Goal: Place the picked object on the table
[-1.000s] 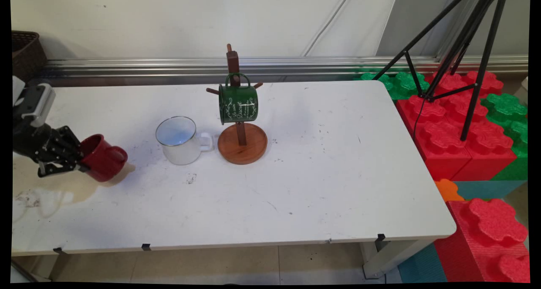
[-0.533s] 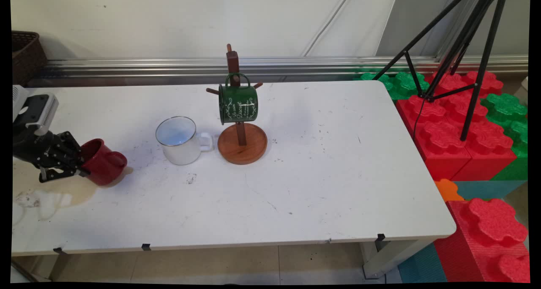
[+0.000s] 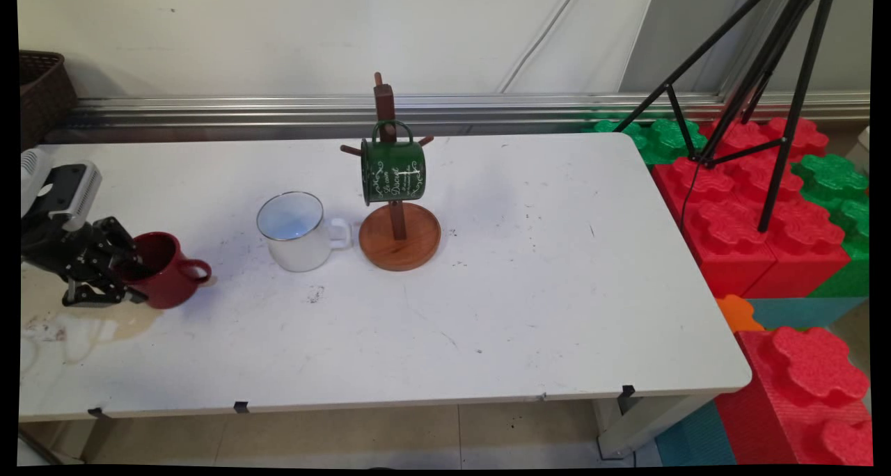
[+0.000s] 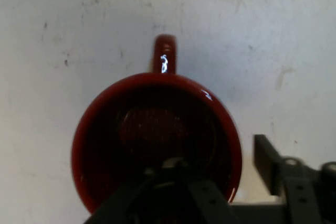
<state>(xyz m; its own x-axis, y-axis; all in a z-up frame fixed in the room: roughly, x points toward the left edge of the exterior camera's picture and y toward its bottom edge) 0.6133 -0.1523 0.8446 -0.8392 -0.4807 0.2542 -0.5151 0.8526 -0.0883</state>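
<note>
At the tabletop's point(image 3: 529, 302) left end, the gripper point(image 3: 129, 275) pinched the rim of a red mug point(image 3: 163, 278), one finger inside the cup and one outside. The hand view alone showed the mug's point(image 4: 157, 140) dark interior from above, its handle pointing away from the gripper point(image 4: 220, 182), and bare white surface round it. The main view alone showed a white mug point(image 3: 296, 231) near the red one, then a wooden mug tree point(image 3: 398, 218) carrying a green mug point(image 3: 392, 170). Open tabletop stretched rightward to the far edge; a brownish stain point(image 3: 76, 326) lay just beside the red mug.
</note>
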